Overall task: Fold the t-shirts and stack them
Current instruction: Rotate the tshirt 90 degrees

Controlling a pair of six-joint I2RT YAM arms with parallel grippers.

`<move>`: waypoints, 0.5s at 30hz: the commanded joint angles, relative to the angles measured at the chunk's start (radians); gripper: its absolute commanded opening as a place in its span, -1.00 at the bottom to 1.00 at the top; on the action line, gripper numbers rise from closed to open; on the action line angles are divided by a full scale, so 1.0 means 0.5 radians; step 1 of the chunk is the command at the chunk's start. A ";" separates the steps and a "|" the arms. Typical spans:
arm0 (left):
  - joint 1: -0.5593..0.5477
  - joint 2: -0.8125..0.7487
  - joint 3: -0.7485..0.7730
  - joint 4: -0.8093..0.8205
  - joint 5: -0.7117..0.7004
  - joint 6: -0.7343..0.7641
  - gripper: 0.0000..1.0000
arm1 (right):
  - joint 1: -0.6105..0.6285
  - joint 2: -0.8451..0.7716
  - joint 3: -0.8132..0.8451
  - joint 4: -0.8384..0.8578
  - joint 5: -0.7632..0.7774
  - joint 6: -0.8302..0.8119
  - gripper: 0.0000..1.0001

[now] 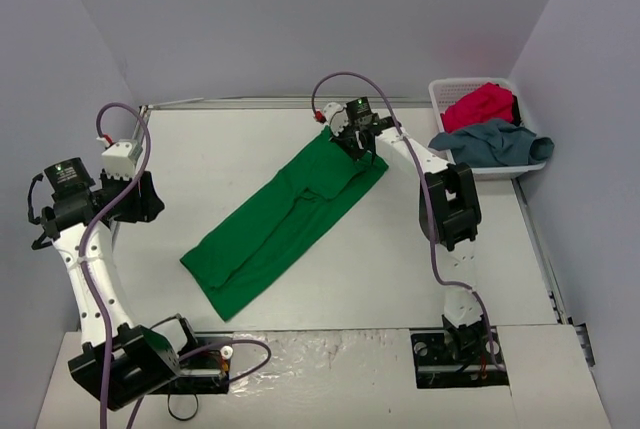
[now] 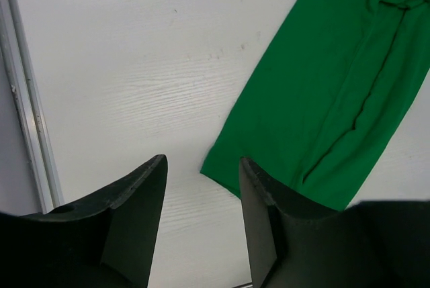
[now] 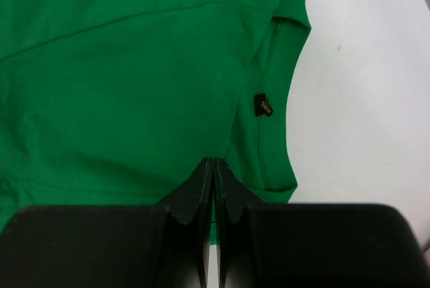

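A bright green t-shirt (image 1: 285, 224) lies as a long narrow strip running diagonally across the table, its sides folded in. My right gripper (image 1: 350, 144) is at the strip's far, collar end. In the right wrist view its jaws (image 3: 215, 162) are shut with the tips a little above the green cloth (image 3: 134, 66), and I see no cloth between them. My left gripper (image 1: 140, 199) hangs off to the left, apart from the shirt. Its jaws (image 2: 201, 164) stand open over bare table beside the strip's near corner (image 2: 215, 167). A crimson t-shirt (image 1: 480, 104) and a grey-blue t-shirt (image 1: 495, 141) sit in the basket.
The white lattice basket (image 1: 440, 89) stands at the table's back right corner, with the grey-blue shirt spilling over its front rim. A metal rail (image 2: 27, 113) edges the table on the left. A small dark label (image 3: 264, 105) marks the green shirt's collar.
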 commanded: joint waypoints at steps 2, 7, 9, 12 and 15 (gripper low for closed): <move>0.013 -0.095 -0.009 -0.014 0.047 0.036 -0.08 | -0.020 -0.074 -0.071 -0.022 0.038 0.031 -1.00; 0.013 -0.105 -0.040 -0.023 0.065 0.045 -0.08 | -0.027 -0.096 -0.197 -0.044 0.010 0.025 -1.00; 0.017 -0.111 -0.071 -0.014 0.071 0.045 -0.08 | -0.030 -0.096 -0.252 -0.044 -0.011 0.019 -1.00; 0.013 -0.117 -0.089 -0.010 0.083 0.042 -0.07 | -0.033 -0.096 -0.311 -0.050 -0.029 0.013 -1.00; 0.013 -0.108 -0.080 -0.017 0.099 0.039 -0.07 | -0.039 -0.090 -0.341 -0.056 -0.030 0.013 -1.00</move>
